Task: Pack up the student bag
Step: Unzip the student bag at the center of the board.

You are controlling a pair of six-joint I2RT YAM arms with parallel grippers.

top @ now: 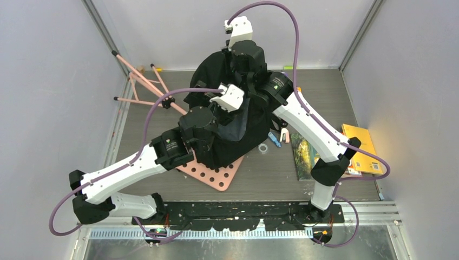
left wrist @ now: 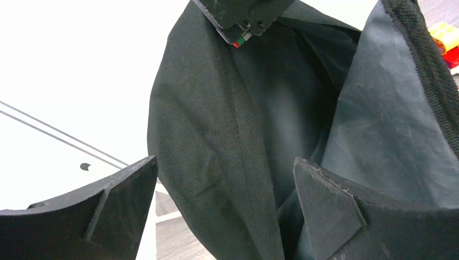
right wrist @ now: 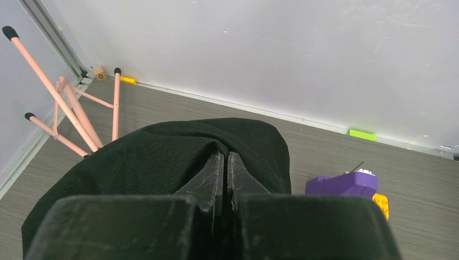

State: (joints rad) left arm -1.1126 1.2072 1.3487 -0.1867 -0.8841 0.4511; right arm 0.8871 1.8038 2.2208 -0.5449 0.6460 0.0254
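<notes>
Closest of all are the two black fingers point(left wrist: 116, 208) of the left pincer point(left wrist: 224, 162). They stand spread wide with nothing gripped between them. Just beyond them hangs the fabric of the student bag point(top: 258, 135), with a black woven flap on the left and smooth grey lining point(left wrist: 379, 124) on the right. From above, that pincer sits at the bag's open mouth.

The right pincer point(right wrist: 225, 162) is clenched tight, its fingers pressed together on the bag's upper edge. Black cloth bunches around the fingertips, and the bag hangs upright from them.

The bag stands in the middle of the table point(top: 270, 176). Its near end rests on a pink perforated board point(top: 219, 174), whose corner juts out towards the arm bases.

Just right of the bag lie a small roll of tape point(top: 263, 148) and a few small items I cannot make out. Further right are a green book point(top: 304, 154) and a yellow book point(top: 361, 145), the yellow one partly under the right arm.

At the far left, a pink folding stand point(top: 142, 81) leans by the wall with its black-capped legs splayed. A purple gadget point(right wrist: 342, 184) sits behind the bag with a yellow brick point(right wrist: 382, 202) beside it. Against the far wall are a green block point(right wrist: 361, 134) and, in the left corner, a small wooden cube point(right wrist: 98, 72).
</notes>
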